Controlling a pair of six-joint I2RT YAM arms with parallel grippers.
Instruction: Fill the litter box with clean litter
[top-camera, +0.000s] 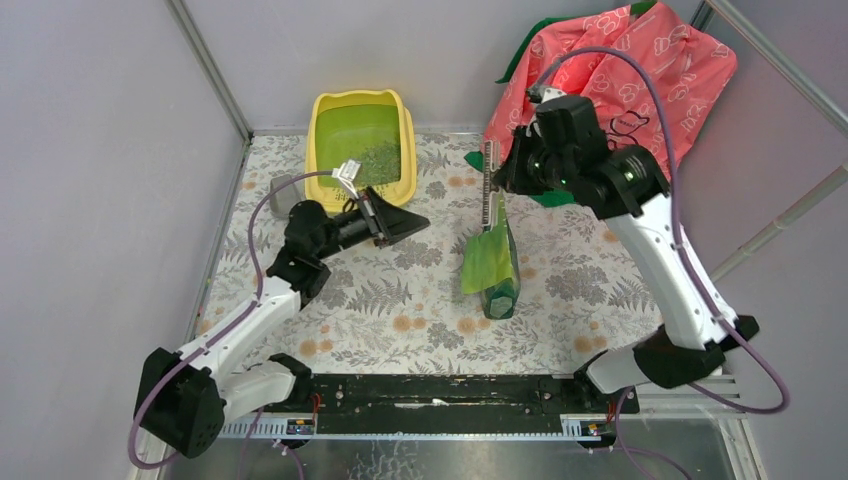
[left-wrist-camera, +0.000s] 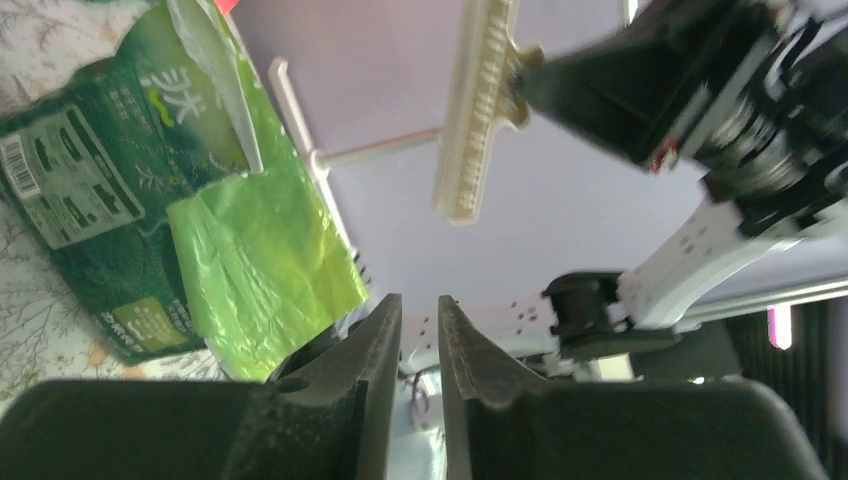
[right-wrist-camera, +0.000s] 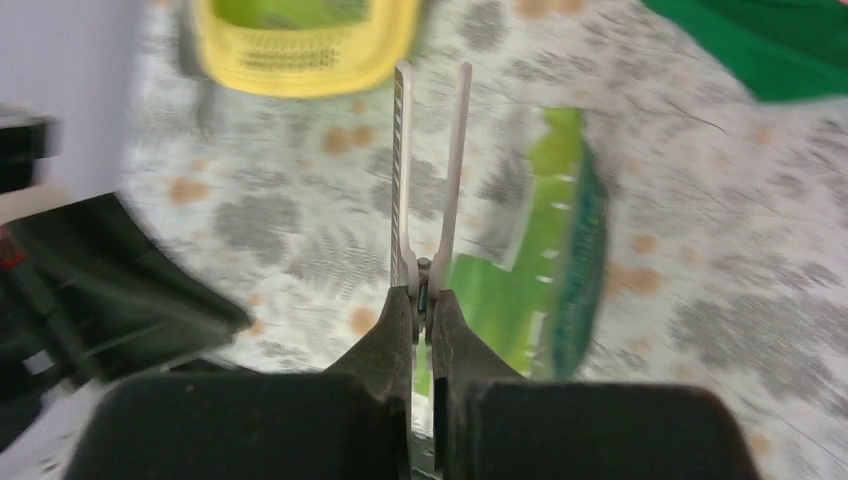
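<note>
Litter box (top-camera: 313, 140) is standing at the far side of the counter (top-camera: 580, 270), left of the middle. It is looking far from full: the clean litter (top-camera: 378, 160) is covering only a part of the green floor, toward the near right corner, and the rest is showing bare. We are judging that most of the filling is not yet done.

The left fingers (left-wrist-camera: 385, 330) are hovering just in front of the box, only a little apart and holding nothing. Further right, the green bag (top-camera: 492, 265) is standing upright on the counter, well apart from the box. The right fingers (right-wrist-camera: 395, 330) are pressing together on the middle grips of the white clip (left-wrist-camera: 478, 120), above the far end of the bag, and its two long bars are spreading open.

We are seeing three risks. The bag, unclipped and upright, may be spilling granules on the counter when somebody lifts it. The clip, pinched only at its middle, may be slipping out. The two arms are working near each other and may be colliding.
</note>
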